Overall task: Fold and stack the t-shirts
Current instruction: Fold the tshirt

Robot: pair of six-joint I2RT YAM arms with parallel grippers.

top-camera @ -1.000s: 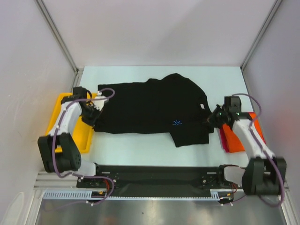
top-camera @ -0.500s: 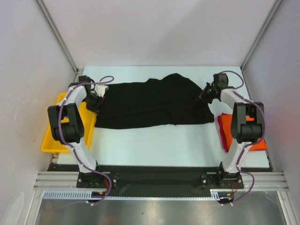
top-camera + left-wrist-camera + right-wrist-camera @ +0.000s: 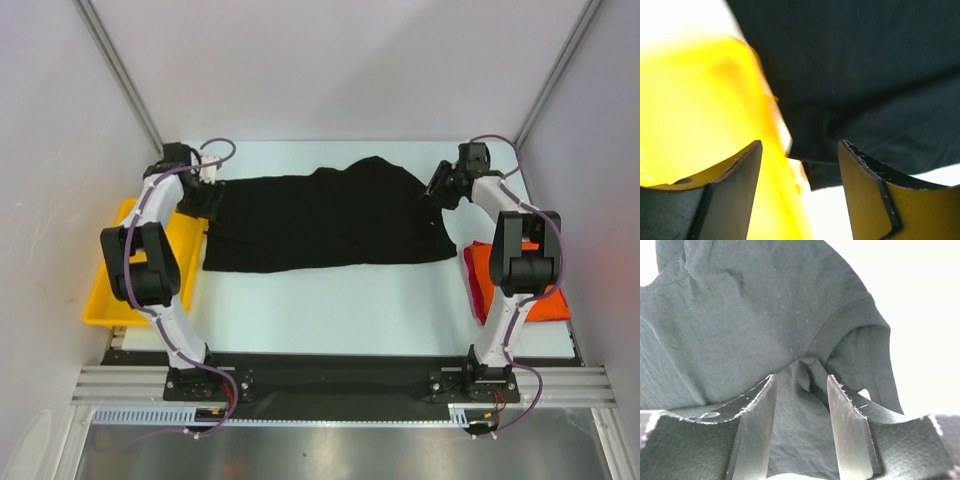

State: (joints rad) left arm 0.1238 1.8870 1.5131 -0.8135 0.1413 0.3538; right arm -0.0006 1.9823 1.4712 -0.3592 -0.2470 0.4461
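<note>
Grey walls point(image 3: 330, 70) box in a white table point(image 3: 330, 310) where a black shirt point(image 3: 330, 220) lies across the far half as one long band, its near edge almost straight. The left gripper point(image 3: 210, 202) sits at the band's left end, beside the yellow tray point(image 3: 110, 290). The right gripper point(image 3: 434, 194) sits at the sleeve end, with the orange shirts point(image 3: 482, 280) waiting near that arm's base. Moments earlier both grippers were over the middle of the table, pinching the shirt, which hung a loose flap toward the bases. That flap has since been carried over to the far side, and the jaws have parted. The left wrist view shows its fingers spread with nothing between them, dark cloth just beyond and the tray's rim to one side. The right wrist view shows its fingers apart too, a small pucker of sleeve standing loose between the tips and not clamped. The first lengthwise fold looks made and let go. What probably remains is folding the band's ends inward to make a compact packet, then the same for the orange shirts before stacking. The cloth is limp and rumpled near the right sleeve, so the layers could shift when it is next gripped.
</note>
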